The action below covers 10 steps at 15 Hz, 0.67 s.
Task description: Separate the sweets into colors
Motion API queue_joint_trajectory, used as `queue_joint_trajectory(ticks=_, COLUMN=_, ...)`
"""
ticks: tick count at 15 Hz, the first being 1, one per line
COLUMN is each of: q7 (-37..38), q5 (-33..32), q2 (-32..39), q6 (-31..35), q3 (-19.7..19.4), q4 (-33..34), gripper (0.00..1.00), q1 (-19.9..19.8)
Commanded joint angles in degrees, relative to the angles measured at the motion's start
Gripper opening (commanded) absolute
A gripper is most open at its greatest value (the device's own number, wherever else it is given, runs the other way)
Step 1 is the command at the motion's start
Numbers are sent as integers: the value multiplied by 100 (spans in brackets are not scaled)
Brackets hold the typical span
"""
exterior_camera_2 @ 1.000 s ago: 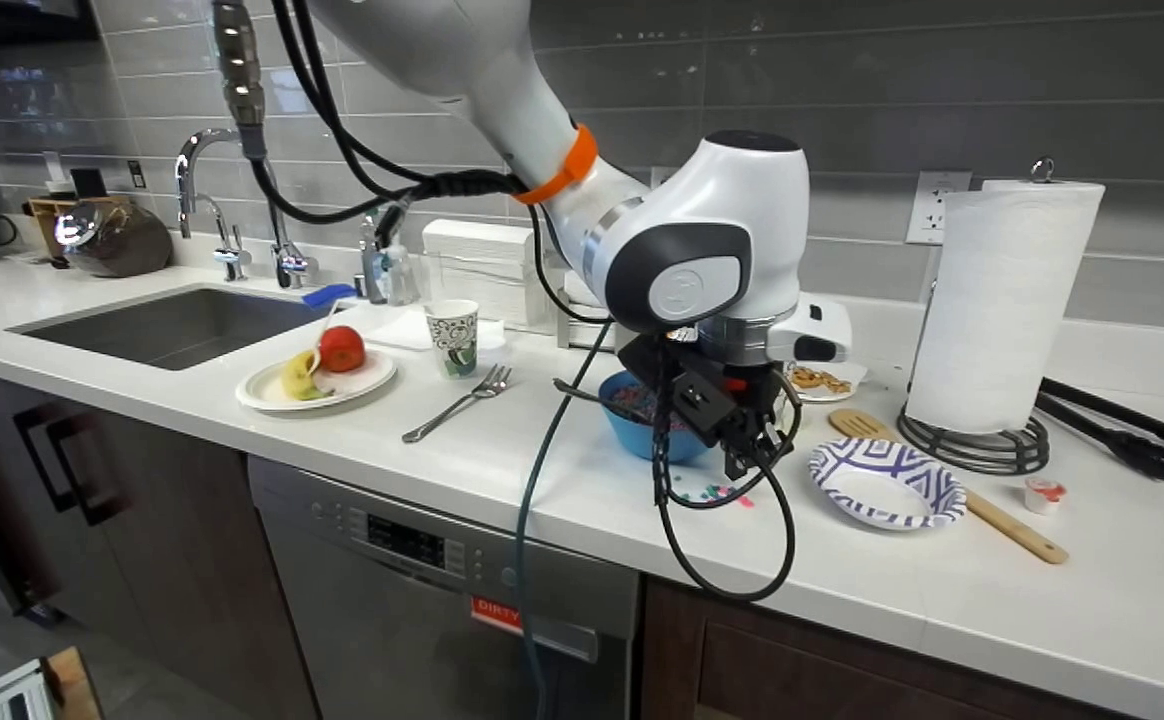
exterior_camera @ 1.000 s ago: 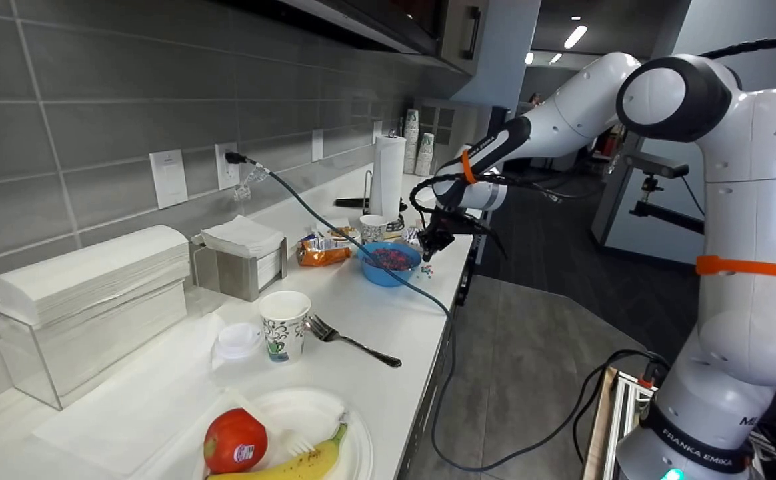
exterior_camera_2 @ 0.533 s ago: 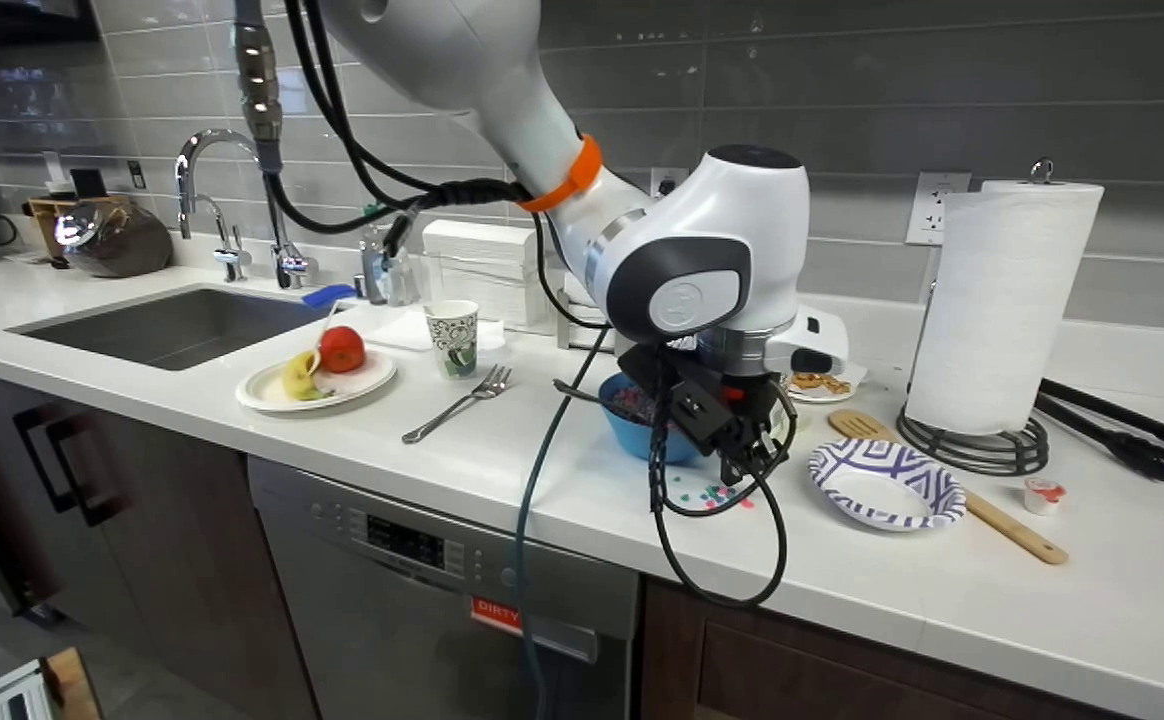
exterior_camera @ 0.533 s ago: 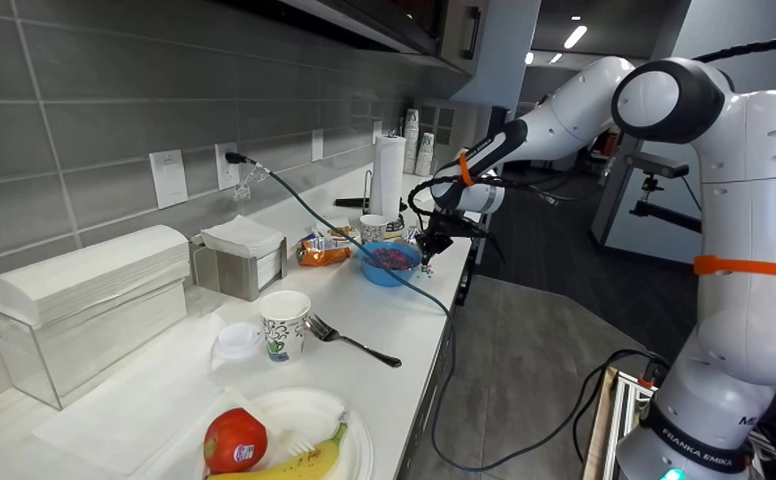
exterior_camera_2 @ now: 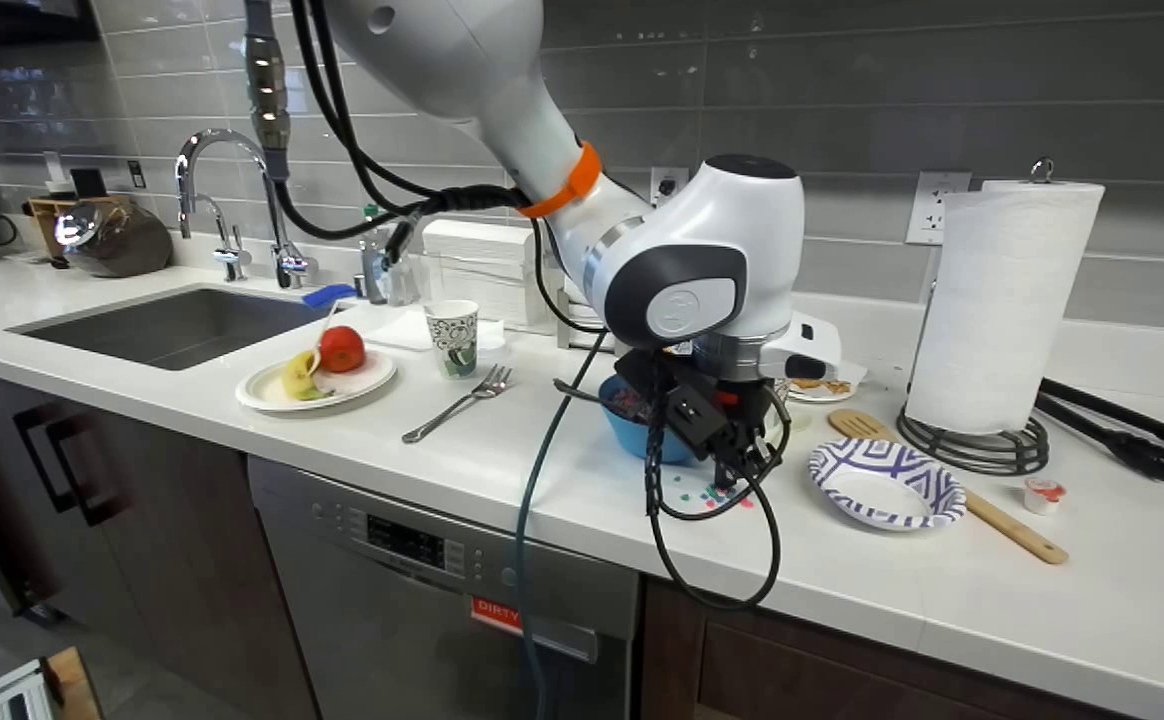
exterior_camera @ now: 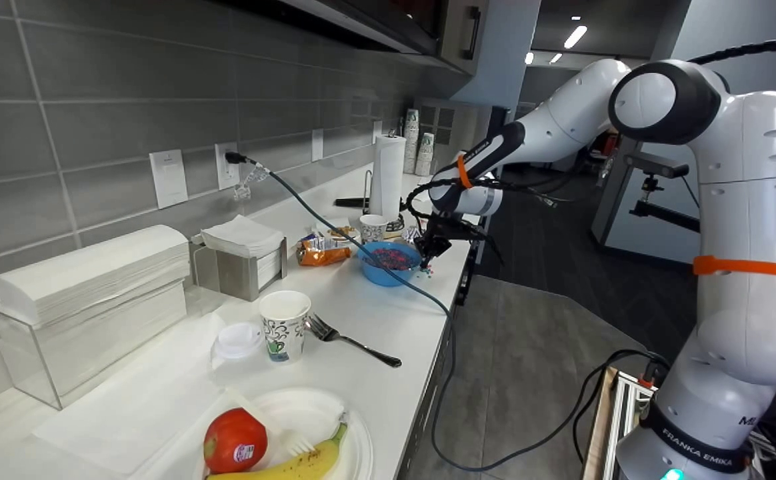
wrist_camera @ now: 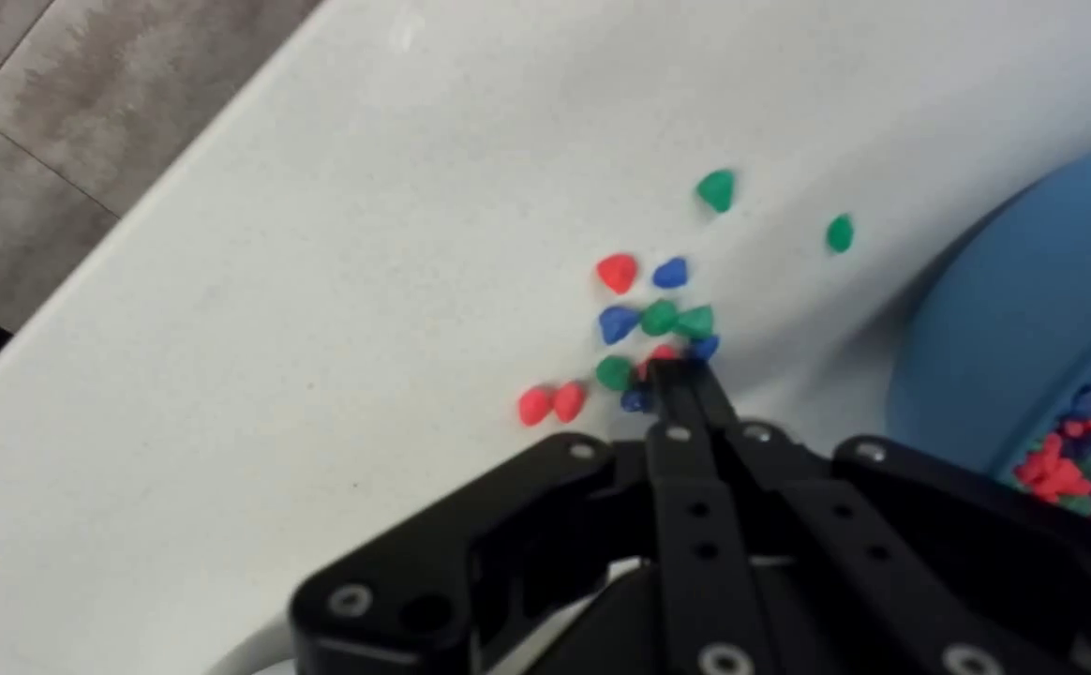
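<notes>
Over the white counter (exterior_camera_2: 472,470), the single arm (exterior_camera_2: 512,130) reaches down just beside the blue bowl (wrist_camera: 995,309), which stands to the right in the wrist view. The gripper (wrist_camera: 681,366) points downward, its jaws together, nothing seen between them. Loose sweets (wrist_camera: 659,317) lie left of the bowl, in a patch mostly just ahead of the tips; the small pieces share no long axis. A red sweet (wrist_camera: 662,354) sits right at the tips, contact unclear. Sorting likely turns on that spread.
</notes>
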Motion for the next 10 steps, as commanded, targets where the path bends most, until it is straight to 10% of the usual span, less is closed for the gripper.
queue_joint_trajectory(ticks=1, q7=-91, q5=120, q2=131, q6=90, q3=98, q4=71, gripper=0, q1=-88)
queue_joint_trajectory(ticks=10, q7=-407, q5=401, q2=271, q6=535, q3=345, q4=143, gripper=0, q1=-320)
